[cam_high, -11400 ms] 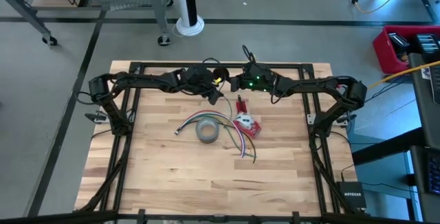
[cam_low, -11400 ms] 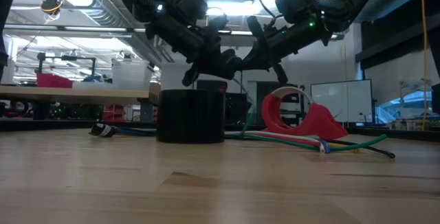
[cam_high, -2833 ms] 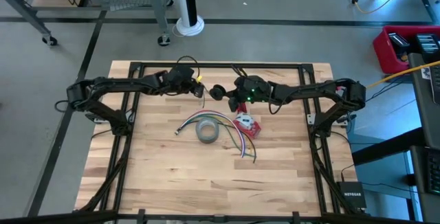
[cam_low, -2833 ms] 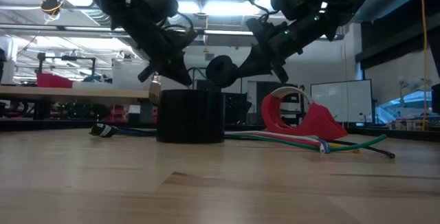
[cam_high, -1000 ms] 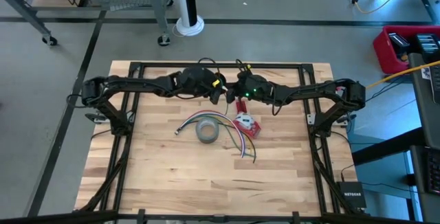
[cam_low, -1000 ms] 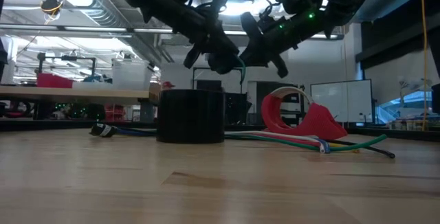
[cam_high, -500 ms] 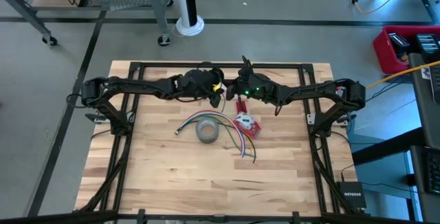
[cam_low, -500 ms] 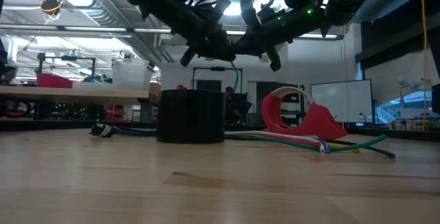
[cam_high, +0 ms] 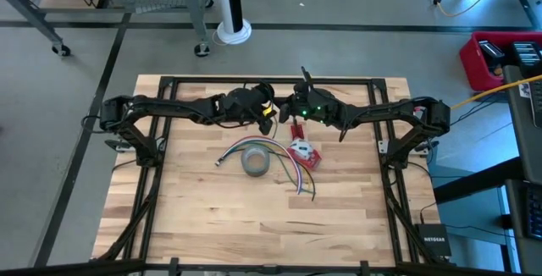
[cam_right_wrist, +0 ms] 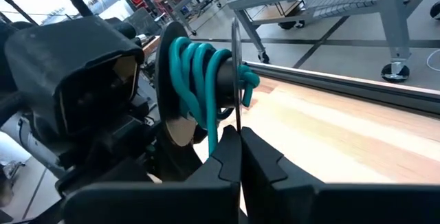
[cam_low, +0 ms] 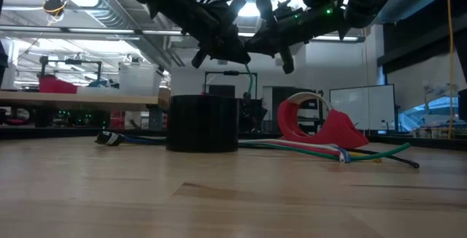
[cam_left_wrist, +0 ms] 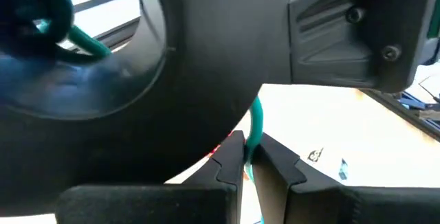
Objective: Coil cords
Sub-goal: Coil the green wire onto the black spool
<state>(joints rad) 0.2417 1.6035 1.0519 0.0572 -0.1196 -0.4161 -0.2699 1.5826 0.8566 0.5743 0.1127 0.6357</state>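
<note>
Above the far-centre of the tabletop (cam_high: 212,217), both hands meet in the air, almost touching.

- Right hand (cam_right_wrist: 238,147): fully closed on the thin flange of a dark spool (cam_right_wrist: 172,124). The green cord (cam_right_wrist: 196,80) sits in several turns round the spool's hub.
- Left hand (cam_left_wrist: 251,163): fingers nearly together, with the cord's free run passing between them. Looks like a light pinch. Can't tell how firm.
- Low view shows a short green tail hanging down below the two hands, well clear of the tabletop.

Step in hand, as I read it, is laying the next turn on the hub. To do it well:
- Keep the left pinch loose enough for the cord to feed, but tight enough to hold tension.
- Guide the run in beside the last turn, inside the flange, not over its edge.
- Keep the spool steady in the right hand. The grip is only on a thin flange, so a side pull could twist it out.

Around it:
- grey tape roll (cam_high: 254,162) sits right below on the tabletop
- red tape dispenser (cam_high: 303,153) is just right of the roll
- loose coloured cords (cam_high: 292,174) are fanned out beside and behind them

None of it touches the hands. The hanging tail could snag the roll or dispenser if the hands drop. The wrists are very close, so there is little room to swing.
</note>
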